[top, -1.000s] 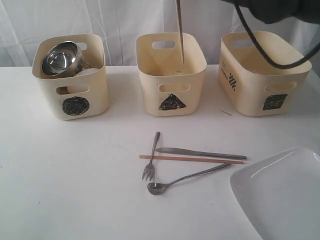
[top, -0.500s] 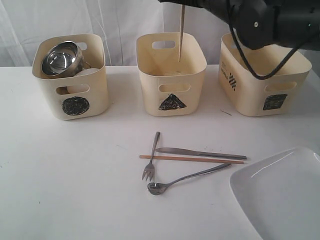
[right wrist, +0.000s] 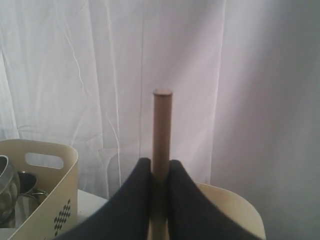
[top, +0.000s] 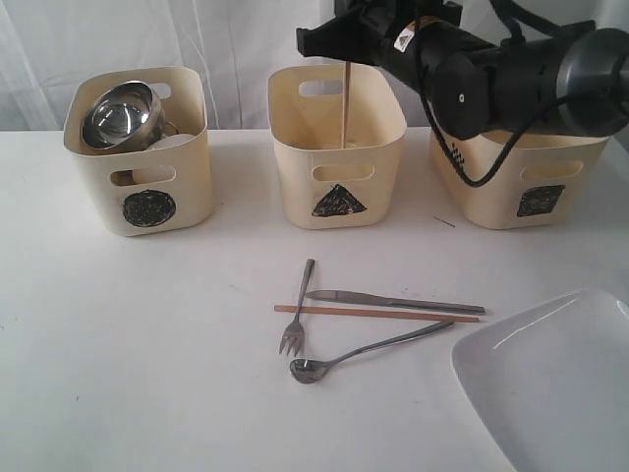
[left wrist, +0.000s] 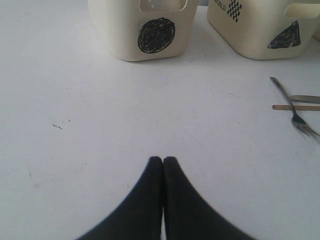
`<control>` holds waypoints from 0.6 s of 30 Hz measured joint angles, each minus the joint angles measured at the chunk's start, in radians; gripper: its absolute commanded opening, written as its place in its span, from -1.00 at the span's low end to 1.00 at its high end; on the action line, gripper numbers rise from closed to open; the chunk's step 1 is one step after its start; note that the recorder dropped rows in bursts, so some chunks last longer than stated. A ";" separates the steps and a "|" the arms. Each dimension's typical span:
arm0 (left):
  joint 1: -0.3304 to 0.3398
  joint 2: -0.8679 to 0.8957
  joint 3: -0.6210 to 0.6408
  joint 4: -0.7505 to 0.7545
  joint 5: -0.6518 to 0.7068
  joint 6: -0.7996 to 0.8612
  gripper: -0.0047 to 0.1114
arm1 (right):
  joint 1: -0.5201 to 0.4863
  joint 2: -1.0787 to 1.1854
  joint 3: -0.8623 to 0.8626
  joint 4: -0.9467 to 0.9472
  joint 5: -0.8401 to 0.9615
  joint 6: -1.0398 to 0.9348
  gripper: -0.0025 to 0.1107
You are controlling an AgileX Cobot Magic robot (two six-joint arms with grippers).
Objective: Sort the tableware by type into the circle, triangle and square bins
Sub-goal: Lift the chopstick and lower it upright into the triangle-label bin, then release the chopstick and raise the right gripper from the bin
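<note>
My right gripper (top: 347, 49) hangs over the triangle bin (top: 337, 202), shut on a wooden chopstick (top: 346, 98) that stands upright with its lower end inside the bin. In the right wrist view the chopstick (right wrist: 162, 125) sticks out past the closed gripper (right wrist: 161, 167). The circle bin (top: 147, 206) holds a steel bowl (top: 118, 113) and other ware. The square bin (top: 516, 202) is on the right. On the table lie a fork (top: 298, 317), a knife (top: 393, 301), a second chopstick (top: 378, 313), a spoon (top: 364, 354) and a white plate (top: 550, 379). My left gripper (left wrist: 163, 159) is shut and empty over bare table.
The left wrist view shows the circle bin (left wrist: 142, 30), the triangle bin (left wrist: 260, 30), the fork (left wrist: 295, 112) and the chopstick (left wrist: 295, 107). A white curtain hangs behind the bins. The right arm's black cable (top: 472, 177) droops in front of the square bin.
The right arm has come down over the triangle bin, and the chopstick has sunk deeper into it. The cutlery on the table has not moved.
</note>
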 measured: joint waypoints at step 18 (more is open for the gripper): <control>0.000 0.000 0.000 0.000 0.000 0.000 -0.92 | 0.000 -0.045 0.023 0.000 0.122 0.000 -0.41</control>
